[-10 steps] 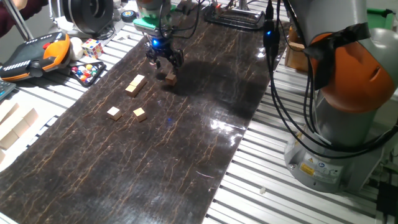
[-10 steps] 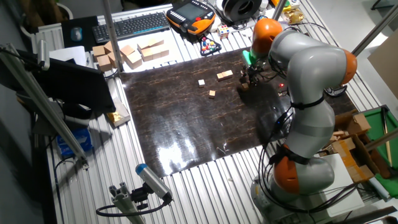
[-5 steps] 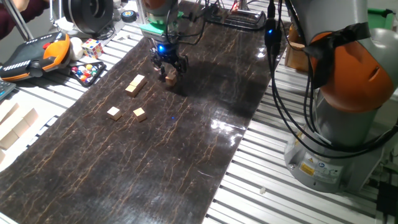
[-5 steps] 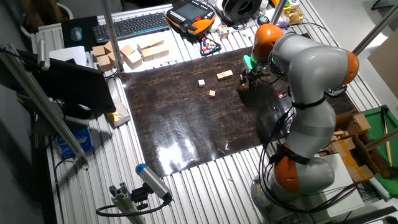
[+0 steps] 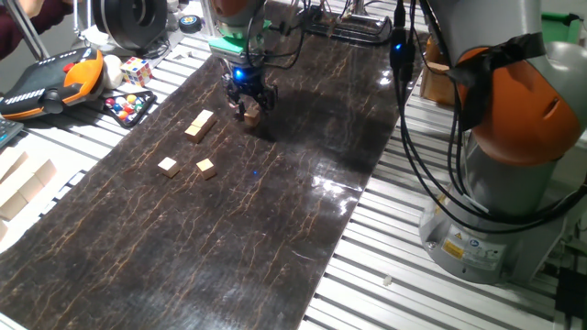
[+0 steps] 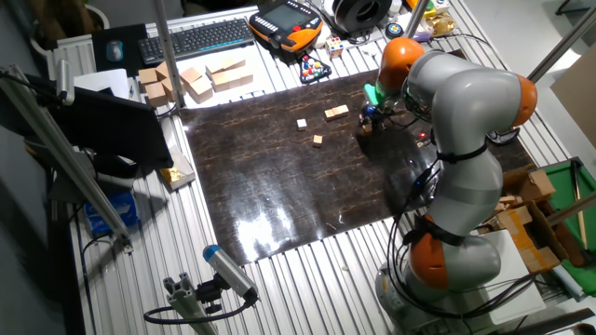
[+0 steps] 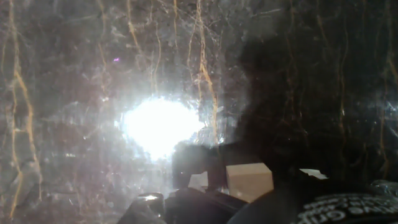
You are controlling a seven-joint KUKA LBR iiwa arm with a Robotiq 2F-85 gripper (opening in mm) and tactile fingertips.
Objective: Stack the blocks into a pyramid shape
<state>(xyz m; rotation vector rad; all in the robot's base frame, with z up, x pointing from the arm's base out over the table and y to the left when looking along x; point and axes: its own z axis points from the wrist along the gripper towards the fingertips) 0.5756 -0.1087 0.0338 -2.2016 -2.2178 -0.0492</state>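
My gripper [image 5: 250,103] is down on the dark mat [image 5: 275,211] near its far end, fingers still open but closing on either side of a tan wooden block [image 5: 249,114]. In the hand view the block [image 7: 249,182] sits between the dark fingers [image 7: 194,165] at the bottom edge, under strong glare. Two blocks lie side by side as a short bar [image 5: 199,125], to the left of the gripper. Two single blocks [image 5: 167,166] [image 5: 206,168] lie nearer. The other fixed view shows the gripper [image 6: 366,126], the bar [image 6: 336,113] and the singles [image 6: 302,123] [image 6: 318,140]. No stack shows.
Left of the mat lie a multicoloured puzzle cube [image 5: 136,70], a tray of coloured balls [image 5: 128,107], an orange teach pendant [image 5: 55,78] and larger pale wooden blocks [image 5: 23,188]. The arm's base [image 5: 514,183] and cables stand on the right. A keyboard [image 6: 196,39] lies at the back.
The gripper moved from just left of the block to over it, came down and narrowed its fingers around it. In the last half second it has barely moved. The other blocks stayed put.
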